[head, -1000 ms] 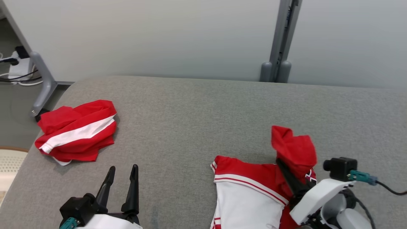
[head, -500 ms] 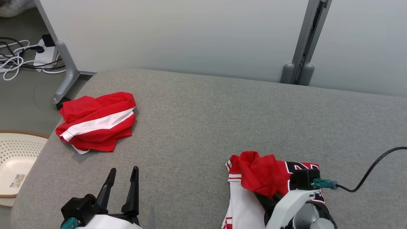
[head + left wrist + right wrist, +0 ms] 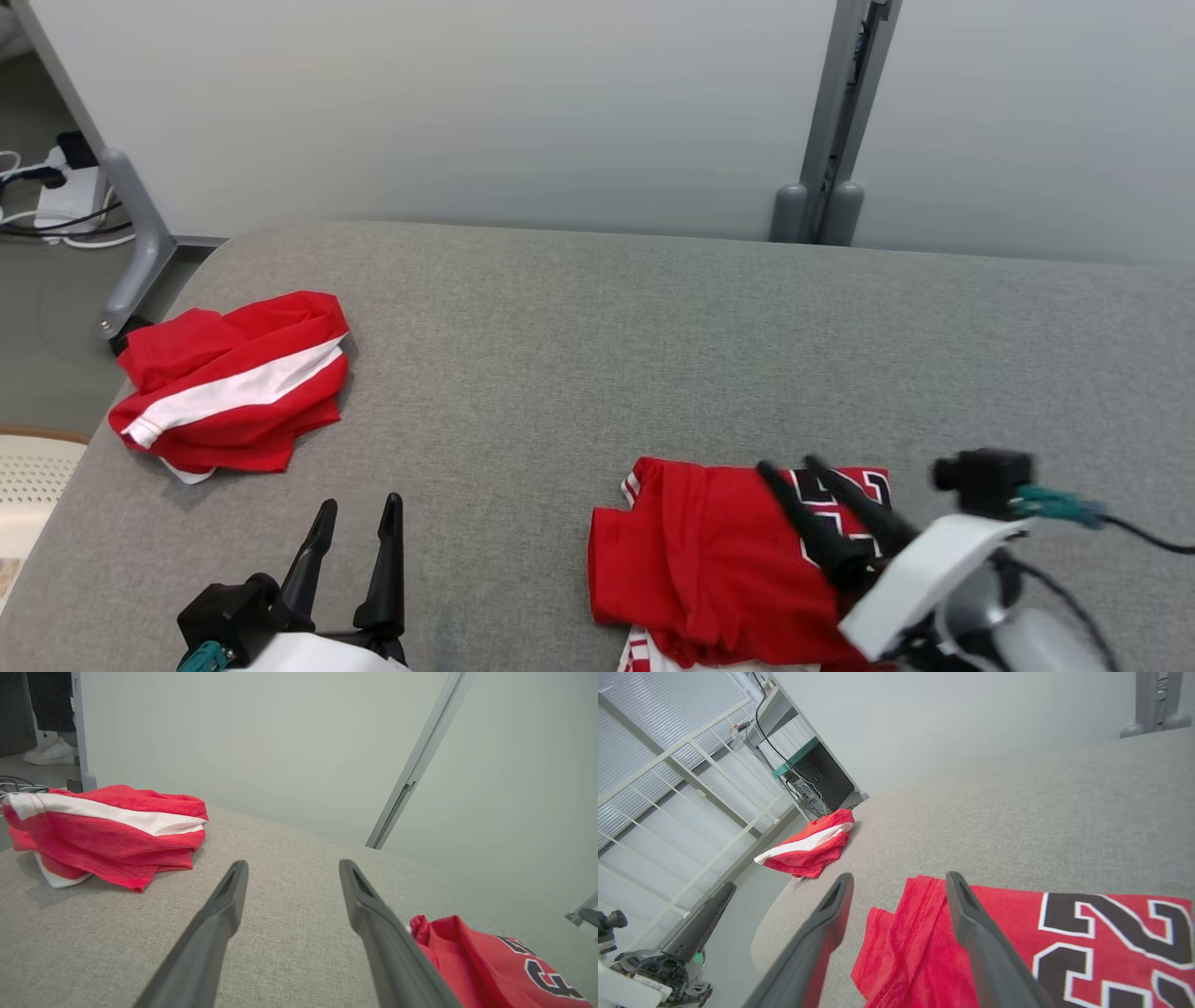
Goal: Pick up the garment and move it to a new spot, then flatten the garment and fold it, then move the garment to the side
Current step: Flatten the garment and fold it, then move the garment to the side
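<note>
Head view: jersey [image 3: 709, 560] lies on the near right part of the grey padded surface [image 3: 597, 336], partly cut off by the bottom edge of the frame.
Jersey state: red panel on top and wrinkled, black numerals with white outline showing at its far right corner, a white strip peeking out at the near edge.
Right gripper [image 3: 789, 464]: fingers apart, nothing clamped, pointing up and to the left over the numerals. Cannot tell if the tips touch the cloth.
Left gripper [image 3: 360, 504]: fingers apart and holding nothing, at the lower left over bare surface, well apart from the jersey.
Second garment [image 3: 229, 383]: red with a white stripe, bunched at the far left corner of the surface.
Surroundings: pale wall [image 3: 467, 103] behind, grey post [image 3: 826, 112] at right of centre, cables [image 3: 56, 196] on the floor at left, pale basket [image 3: 28, 476] at the left edge.
Left wrist view: left gripper [image 3: 293, 865] spread above the surface, second garment [image 3: 107, 830] ahead on the left, jersey [image 3: 486, 961] at the lower right beside the right-hand finger.
Right wrist view: right gripper [image 3: 899, 877] spread, with the jersey's [image 3: 1064, 933] stitched red edge seen in the gap between the fingers and the numerals to the right. Second garment [image 3: 808, 847] sits further off, near the surface's edge.
</note>
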You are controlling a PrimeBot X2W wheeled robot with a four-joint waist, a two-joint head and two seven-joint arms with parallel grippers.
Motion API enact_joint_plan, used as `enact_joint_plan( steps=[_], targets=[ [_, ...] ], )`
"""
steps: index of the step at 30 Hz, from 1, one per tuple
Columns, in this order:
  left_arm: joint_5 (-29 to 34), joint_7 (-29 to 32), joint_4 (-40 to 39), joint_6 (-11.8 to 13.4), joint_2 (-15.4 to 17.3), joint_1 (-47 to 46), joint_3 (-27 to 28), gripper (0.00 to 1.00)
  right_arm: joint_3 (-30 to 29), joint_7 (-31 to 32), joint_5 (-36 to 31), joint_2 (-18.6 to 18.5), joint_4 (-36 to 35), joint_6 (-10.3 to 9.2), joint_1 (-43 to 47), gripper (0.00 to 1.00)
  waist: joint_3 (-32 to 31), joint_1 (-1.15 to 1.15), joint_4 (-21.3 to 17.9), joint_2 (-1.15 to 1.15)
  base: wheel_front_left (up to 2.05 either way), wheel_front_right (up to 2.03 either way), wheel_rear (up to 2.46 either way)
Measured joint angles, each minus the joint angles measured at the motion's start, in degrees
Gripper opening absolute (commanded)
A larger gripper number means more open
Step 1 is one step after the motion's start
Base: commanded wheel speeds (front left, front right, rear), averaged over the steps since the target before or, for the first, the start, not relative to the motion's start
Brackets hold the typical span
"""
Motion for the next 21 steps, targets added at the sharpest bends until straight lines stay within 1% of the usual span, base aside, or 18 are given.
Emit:
enact_joint_plan(
  steps=[2,4,7,9,11,14,18,21],
  targets=[
    [0.01,0.00,0.01,-0.08,-0.13,0.02,0.10,1.00,-3.61,-0.07,0.49,-1.58,-3.93,0.00,1.38,1.00,-0.08,0.00,-0.56,0.00,0.00,0.00,0.00],
    [0.14,0.00,0.02,-0.25,-0.26,0.02,0.25,1.00,-8.02,-0.20,0.86,-2.77,-6.33,0.01,2.73,1.00,-0.08,0.00,-1.02,0.00,0.00,0.00,0.00],
    [0.16,0.00,-0.03,-0.51,-0.47,0.01,0.27,1.00,-14.77,-0.53,-1.21,-4.36,-6.84,0.00,4.55,1.00,0.05,0.00,-1.32,0.00,0.00,0.00,0.00],
    [0.25,0.00,-0.25,-0.58,-0.64,-0.05,0.38,1.00,-17.89,-0.68,-2.67,-4.02,-6.66,0.00,5.42,1.00,0.15,0.00,-1.35,0.00,0.00,0.00,0.00],
    [0.34,0.00,-0.25,-0.76,-0.64,-0.10,0.63,1.00,-19.61,-0.51,-4.74,-3.57,-6.09,0.00,6.02,1.00,0.25,0.00,-1.27,0.00,0.00,0.00,0.00],
    [0.67,0.00,-0.29,-0.97,-0.77,-0.24,0.71,1.00,-20.61,-0.38,-6.69,-1.85,-5.38,0.00,6.48,1.00,0.37,0.00,-1.08,0.00,0.00,0.00,0.00],
    [0.82,0.00,-0.52,-1.08,-0.85,-0.47,0.93,1.00,-23.08,-0.75,-10.26,-0.44,-2.13,0.00,6.51,1.00,0.37,0.00,-0.60,0.00,0.00,0.00,0.00],
    [0.93,0.00,-0.66,-1.18,-0.88,-0.65,1.04,1.00,-23.85,-0.78,-10.67,0.33,-0.24,0.00,6.50,1.00,0.35,0.00,-0.26,0.00,0.00,0.00,0.00]
  ],
)
